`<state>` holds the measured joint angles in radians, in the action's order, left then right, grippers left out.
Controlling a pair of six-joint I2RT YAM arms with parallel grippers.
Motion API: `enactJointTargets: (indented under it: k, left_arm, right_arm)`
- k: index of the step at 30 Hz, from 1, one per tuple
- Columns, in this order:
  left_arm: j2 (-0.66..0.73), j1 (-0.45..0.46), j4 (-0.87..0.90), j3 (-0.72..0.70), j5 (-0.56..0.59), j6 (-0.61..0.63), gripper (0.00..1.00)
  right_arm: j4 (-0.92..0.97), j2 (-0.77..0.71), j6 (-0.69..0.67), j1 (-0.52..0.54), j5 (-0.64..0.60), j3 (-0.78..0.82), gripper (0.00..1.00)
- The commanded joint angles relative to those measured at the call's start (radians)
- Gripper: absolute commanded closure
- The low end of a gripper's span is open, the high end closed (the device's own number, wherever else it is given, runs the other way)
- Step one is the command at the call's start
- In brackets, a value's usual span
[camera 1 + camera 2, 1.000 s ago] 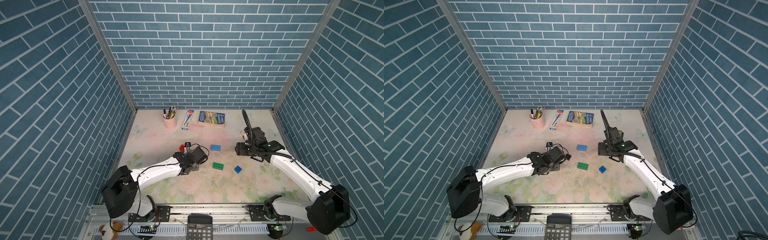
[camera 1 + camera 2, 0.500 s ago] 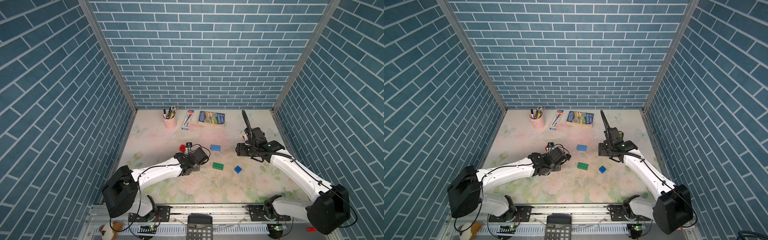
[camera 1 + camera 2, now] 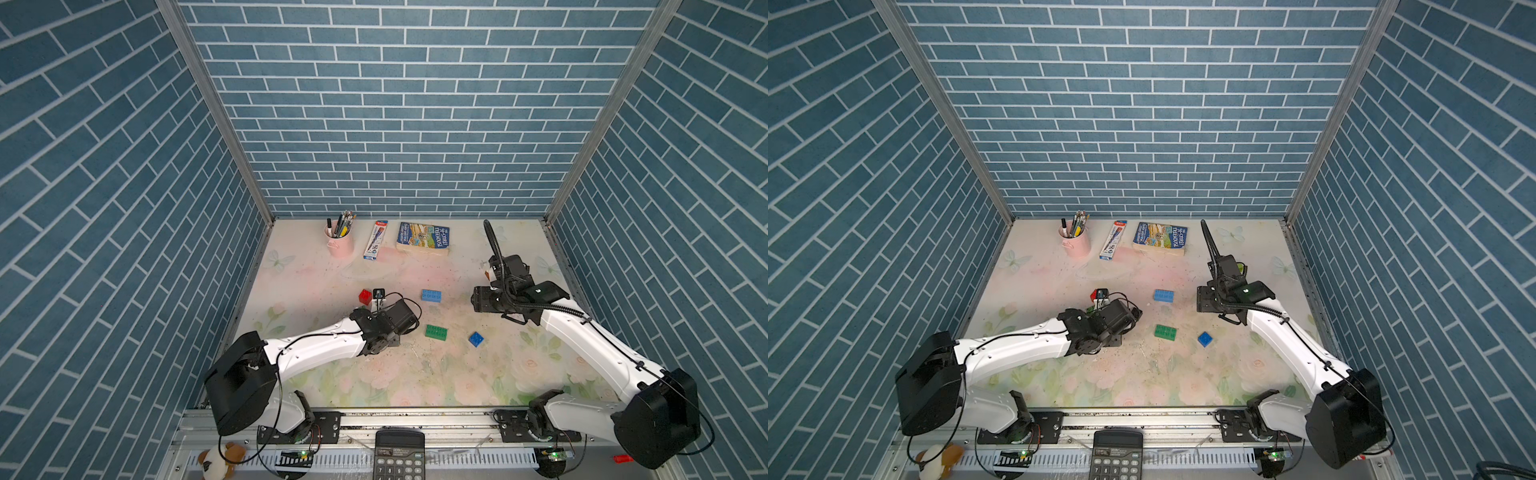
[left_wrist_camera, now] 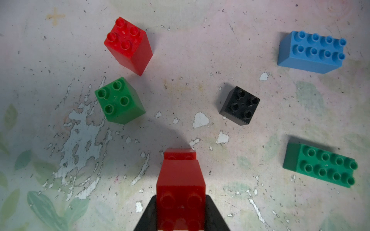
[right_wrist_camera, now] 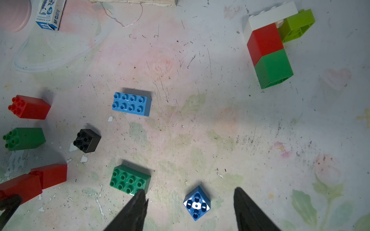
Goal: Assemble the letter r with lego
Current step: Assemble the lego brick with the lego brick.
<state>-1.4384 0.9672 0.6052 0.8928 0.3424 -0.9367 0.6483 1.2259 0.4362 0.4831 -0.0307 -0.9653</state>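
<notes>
Two joined red bricks (image 4: 181, 192) sit clamped in the left gripper (image 4: 181, 202), close to the table (image 3: 415, 374), at nine o'clock from the long green brick (image 3: 436, 332). The left arm (image 3: 316, 353) reaches forward, wrist bent down. The right gripper (image 5: 189, 191) hangs parted above the small blue brick (image 5: 197, 204).

Glossy plastic blue brick (image 4: 312, 52), scuffed matt tabletop (image 4: 190, 50)

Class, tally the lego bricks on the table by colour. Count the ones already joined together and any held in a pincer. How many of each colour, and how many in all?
Red bricks: 4
Green bricks: 3
Blue bricks: 2
Lime brick: 1
Black brick: 1
White brick: 1
Total: 12
</notes>
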Motion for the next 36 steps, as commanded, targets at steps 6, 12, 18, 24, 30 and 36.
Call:
enactJointTargets:
  k: [6,12,18,24,30,36]
  left_arm:
    - [-0.035,-0.001,0.105,0.024,0.004,0.036,0.9]
    - [-0.041,-0.012,0.115,0.048,-0.003,0.066,0.89]
    - [-0.051,-0.019,0.103,0.056,-0.012,0.077,0.89]
    - [-0.057,-0.031,0.096,0.072,-0.03,0.108,0.89]
    - [-0.057,-0.043,0.094,0.077,-0.055,0.114,0.89]
    - [-0.069,-0.049,0.096,0.081,-0.071,0.091,0.89]
  right_arm:
    - [0.027,0.004,-0.026,-0.002,-0.012,-0.017,0.3]
    - [0.031,0.018,-0.025,-0.003,-0.011,-0.032,0.3]
    - [0.039,0.034,-0.025,-0.003,-0.014,-0.049,0.3]
    - [0.043,0.05,-0.025,-0.003,-0.014,-0.064,0.3]
    - [0.048,0.061,-0.023,-0.003,-0.018,-0.076,0.3]
    - [0.05,0.07,-0.019,-0.003,-0.018,-0.079,0.3]
